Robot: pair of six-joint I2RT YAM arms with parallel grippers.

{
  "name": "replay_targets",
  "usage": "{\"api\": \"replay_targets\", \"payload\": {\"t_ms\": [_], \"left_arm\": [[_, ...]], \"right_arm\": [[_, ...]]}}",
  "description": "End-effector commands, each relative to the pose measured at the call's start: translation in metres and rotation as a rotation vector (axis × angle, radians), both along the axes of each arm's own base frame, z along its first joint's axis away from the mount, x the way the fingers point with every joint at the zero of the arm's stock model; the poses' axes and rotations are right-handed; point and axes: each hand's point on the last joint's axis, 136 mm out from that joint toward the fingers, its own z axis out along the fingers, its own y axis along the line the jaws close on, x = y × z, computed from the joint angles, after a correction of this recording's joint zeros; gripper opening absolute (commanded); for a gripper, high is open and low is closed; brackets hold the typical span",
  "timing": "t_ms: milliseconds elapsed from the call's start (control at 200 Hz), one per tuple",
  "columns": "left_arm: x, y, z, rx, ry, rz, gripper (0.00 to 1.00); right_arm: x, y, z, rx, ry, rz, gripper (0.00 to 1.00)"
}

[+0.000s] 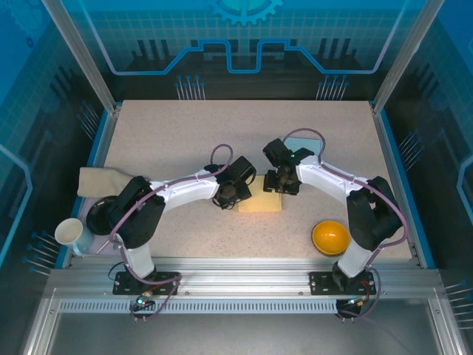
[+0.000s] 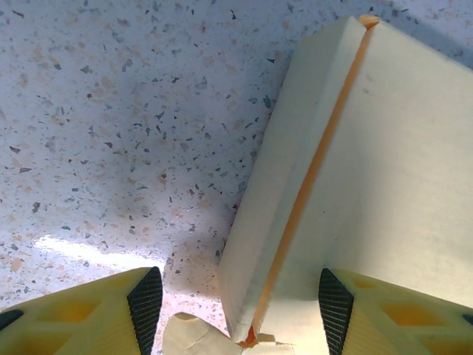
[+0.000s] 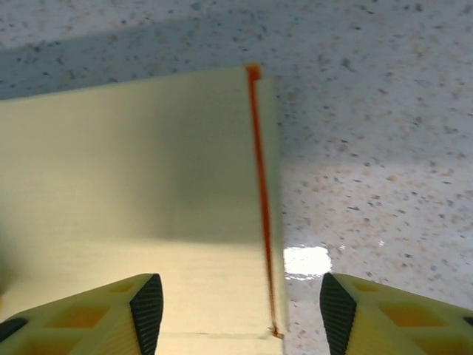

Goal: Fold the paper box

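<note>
The left pincer (image 2: 240, 305) is seen with its jaws apart and nothing clamped. A corner of the paper box (image 2: 384, 185) lies between its fingers (image 2: 145, 302), and bare tabletop (image 2: 111, 133) is left beside the left-hand one. An orange seam (image 2: 310, 177) is seen running along the box's folded edge.

The right pincer (image 3: 240, 307) is likewise held open and empty above the box's other edge, with speckled surface showing beside its right-hand finger.

From the top camera, the pale yellow box is found lying flat near the middle of the tabletop, between both pincers. An orange bowl (image 1: 330, 237) is set near the right arm's base. A white cup (image 1: 70, 233) and a beige cloth (image 1: 96, 181) are placed at the left edge.
</note>
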Motion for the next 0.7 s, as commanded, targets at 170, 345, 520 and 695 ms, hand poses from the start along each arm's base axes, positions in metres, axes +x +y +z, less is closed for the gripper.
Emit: {"api": "replay_targets", "payload": {"t_ms": [170,345,520,695], "left_arm": [[0.005,0.005,0.032,0.006,-0.025,-0.033,0.64],[-0.003,-0.001,0.046,-0.089,0.004,0.021,0.76],[-0.003,-0.018,0.053,-0.183,0.040,0.063,0.81],[0.002,-0.026,0.040,-0.171,0.078,0.057,0.99]], "right_arm": [[0.004,0.007,-0.009,0.084,-0.011,-0.010,0.57],[-0.005,0.006,-0.014,0.130,-0.035,-0.044,0.57],[-0.013,0.001,-0.019,0.125,-0.041,-0.056,0.55],[-0.014,0.001,-0.019,0.134,-0.054,-0.042,0.55]]}}
